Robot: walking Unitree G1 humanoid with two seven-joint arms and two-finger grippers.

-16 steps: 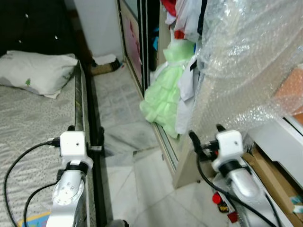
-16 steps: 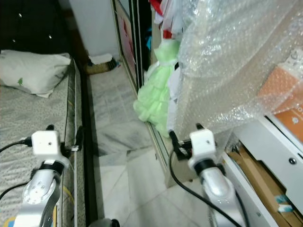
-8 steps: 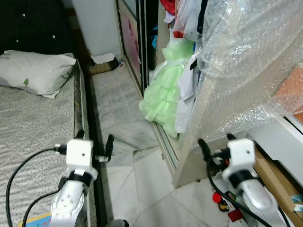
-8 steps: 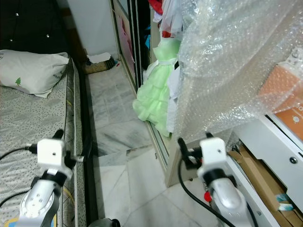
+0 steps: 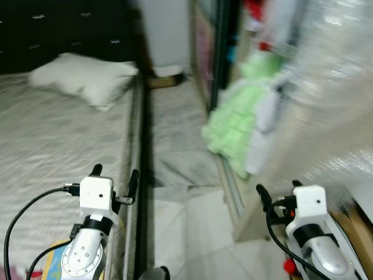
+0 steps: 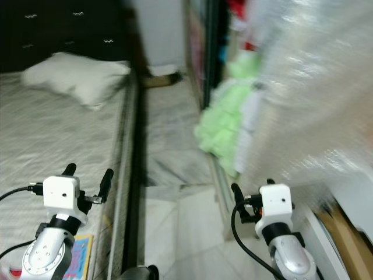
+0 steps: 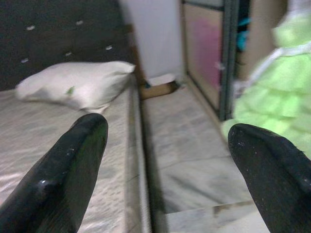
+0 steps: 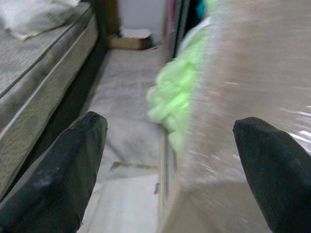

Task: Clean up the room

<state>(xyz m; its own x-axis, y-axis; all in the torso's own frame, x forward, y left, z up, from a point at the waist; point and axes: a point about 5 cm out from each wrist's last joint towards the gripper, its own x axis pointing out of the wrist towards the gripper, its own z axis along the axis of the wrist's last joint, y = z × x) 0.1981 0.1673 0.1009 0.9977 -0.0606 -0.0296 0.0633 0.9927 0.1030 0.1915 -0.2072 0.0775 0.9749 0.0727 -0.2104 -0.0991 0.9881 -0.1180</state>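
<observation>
Facing down the narrow floor strip (image 5: 175, 134) between the bed (image 5: 58, 140) and the wardrobe (image 6: 210, 52); head views are motion-blurred, so fine detail is unreliable.

Left hand (image 5: 113, 178): raised in front of the torso, right at the mattress edge, fingers (image 7: 63, 170) spread wide, nothing between them. Right hand (image 6: 250, 195): raised on the wardrobe side, beside the bubble-wrapped panel (image 5: 338, 87); its wrist view shows both fingers (image 8: 58, 165) well apart, holding nothing.

Task target isn't unambiguous. The most likely candidate for tidying is the pale green frilly dress (image 5: 233, 125) spilling out of the open wardrobe toward the floor. It lies ahead and to the robot's right, hanging roughly vertically with its hem near the sliding-door track.

Key relation: the dress is ahead of the right hand and across the aisle from the left hand, so the right arm is the nearer one. In the right wrist view it sits between the two fingers' lines of sight, slightly toward the wrapped panel, well apart from the fingertips. My read: a forward approach is needed before any grasp.

Other items: a white pillow (image 5: 87, 79) at the head of the bed, ahead of the left hand, well apart; a cardboard box (image 7: 158, 89) on the floor at the far end of the aisle, against the wall.

Risk, judged: the wrapped panel crowds the right arm's outer side, so clearance for a reach looks tight.
</observation>
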